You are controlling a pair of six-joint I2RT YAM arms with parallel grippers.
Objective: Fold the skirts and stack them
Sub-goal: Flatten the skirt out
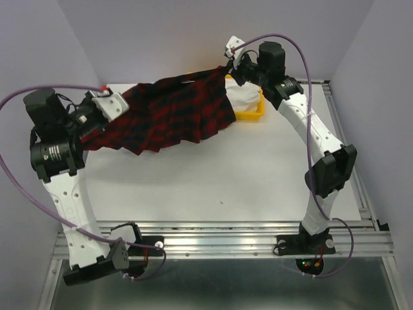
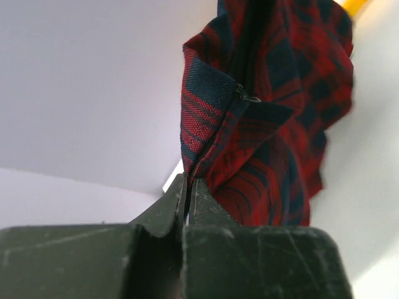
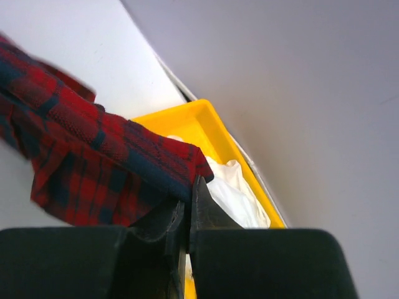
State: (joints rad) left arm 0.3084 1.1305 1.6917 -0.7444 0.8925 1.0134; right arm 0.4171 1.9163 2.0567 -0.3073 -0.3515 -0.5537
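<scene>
- The left claw (image 1: 111, 103) and the right claw (image 1: 233, 63) are each clenched on one end of the red plaid skirt (image 1: 174, 113). They hold it stretched in the air above the bench's (image 1: 219, 184) far edge, probably to spread it flat.
- The skirt's right end overhangs the yellow tray (image 1: 253, 115) near the middle of the far edge.
- The open bench toward the near edge looks the best place to lay it.

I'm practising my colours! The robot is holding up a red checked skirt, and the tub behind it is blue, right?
Not quite. The tub is yellow, not blue; the right wrist view shows it plainly. The robot is indeed holding up a red checked skirt in front of it.
</scene>
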